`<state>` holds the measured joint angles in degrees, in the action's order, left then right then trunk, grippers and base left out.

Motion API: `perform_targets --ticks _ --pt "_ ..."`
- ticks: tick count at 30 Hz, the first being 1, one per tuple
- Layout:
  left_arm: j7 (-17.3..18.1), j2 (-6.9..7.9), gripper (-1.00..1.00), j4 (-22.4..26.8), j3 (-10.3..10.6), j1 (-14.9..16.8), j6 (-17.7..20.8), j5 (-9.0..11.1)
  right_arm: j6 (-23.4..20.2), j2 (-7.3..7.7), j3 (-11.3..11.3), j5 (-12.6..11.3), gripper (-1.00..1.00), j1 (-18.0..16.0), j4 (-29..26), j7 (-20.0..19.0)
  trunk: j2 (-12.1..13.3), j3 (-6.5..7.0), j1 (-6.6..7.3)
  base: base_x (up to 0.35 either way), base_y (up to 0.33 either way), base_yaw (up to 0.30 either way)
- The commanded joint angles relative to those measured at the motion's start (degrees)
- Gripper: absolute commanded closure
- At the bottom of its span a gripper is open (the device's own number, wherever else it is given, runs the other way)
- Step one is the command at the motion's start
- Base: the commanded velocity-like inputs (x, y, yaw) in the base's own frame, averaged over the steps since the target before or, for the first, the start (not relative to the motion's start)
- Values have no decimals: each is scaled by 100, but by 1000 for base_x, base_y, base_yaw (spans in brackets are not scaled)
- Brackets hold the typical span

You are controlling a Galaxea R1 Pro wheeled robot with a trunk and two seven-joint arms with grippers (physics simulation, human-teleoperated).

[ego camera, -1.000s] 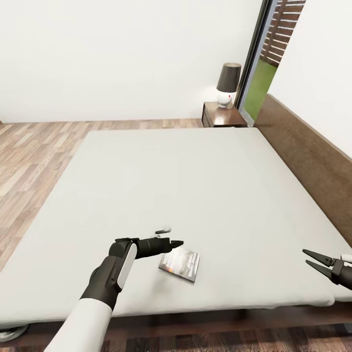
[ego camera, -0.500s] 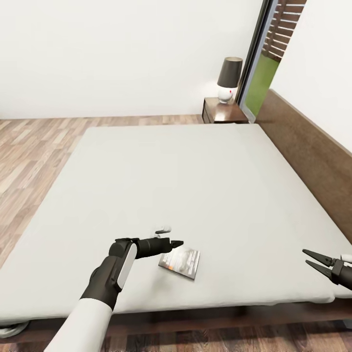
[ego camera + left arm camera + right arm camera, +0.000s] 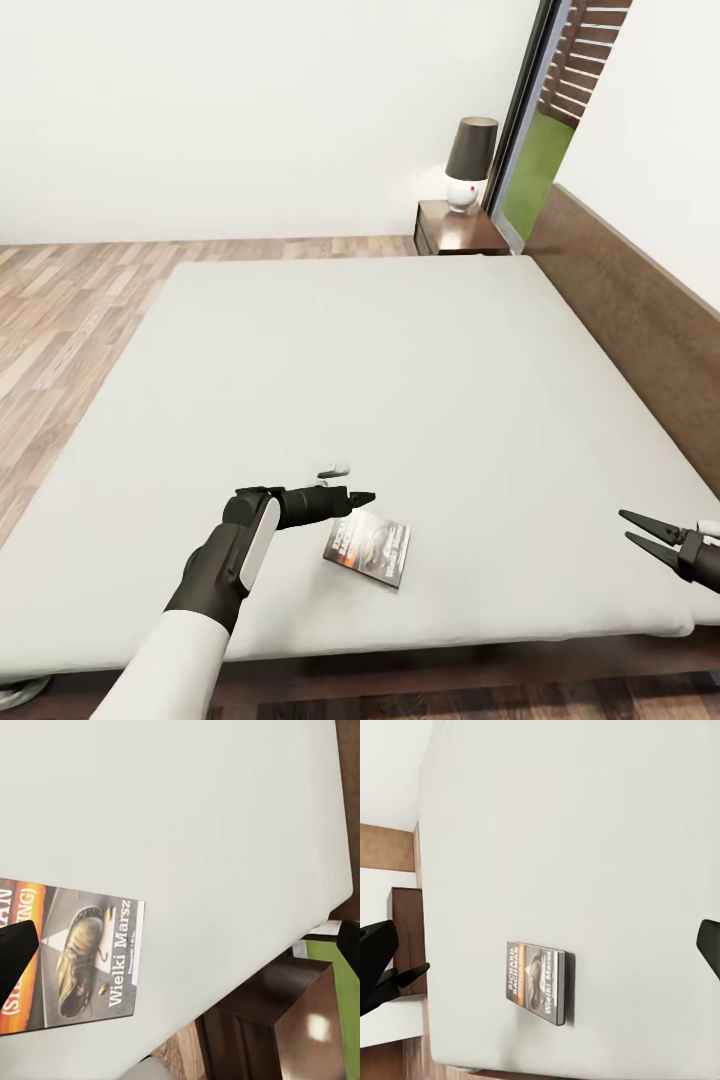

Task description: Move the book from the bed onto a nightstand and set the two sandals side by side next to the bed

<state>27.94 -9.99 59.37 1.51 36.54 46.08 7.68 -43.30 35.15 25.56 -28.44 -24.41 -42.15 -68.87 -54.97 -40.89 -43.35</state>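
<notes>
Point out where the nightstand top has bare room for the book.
The nightstand top is bare toward the bed and window, in front of the lamp, which crowds the back. The book lies beside the left gripper.

One bed (image 3: 420,350), pale mattress, with one dark headboard (image 3: 640,320) along its 3 o'clock side.

One book (image 3: 368,548) on the mattress, near the 6 o'clock edge; the same single book shows in the left wrist view (image 3: 71,956) and the right wrist view (image 3: 537,981).

One nightstand (image 3: 458,230) at about 1 o'clock beyond the bed's far corner. One lamp (image 3: 469,165) standing on it, dark shade, white base.

Two grippers: left gripper (image 3: 352,487) at 7 o'clock over the mattress, right gripper (image 3: 632,530) at 4 o'clock.

One window (image 3: 550,130) at 1 o'clock, dark frame.

One plank floor (image 3: 70,300), at 9 o'clock.
</notes>
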Motion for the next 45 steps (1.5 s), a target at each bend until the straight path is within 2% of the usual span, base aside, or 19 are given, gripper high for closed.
perform_targets --ticks 1,10,34,45 --pt "-25 -1 -100 4 -2 2 50 58 -38 1 1 -21 -100 -3 1 -5 -3 -4 0 4 0 0" --pt "-22 -1 -100 4 -2 2 50 58 -38 0 -5 -21 -100 -3 -226 -12 -3 -4 0 1 0 0" --pt "-17 -1 -100 4 -2 2 50 58 -38 0 -8 -21 -100 -1 -245 -3 -3 -5 0 0 0 0" --pt "-43 -1 -100 -15 1 2 -27 62 -38 0 -8 -21 -100 1 -246 -3 -3 -73 0 0 0 94"
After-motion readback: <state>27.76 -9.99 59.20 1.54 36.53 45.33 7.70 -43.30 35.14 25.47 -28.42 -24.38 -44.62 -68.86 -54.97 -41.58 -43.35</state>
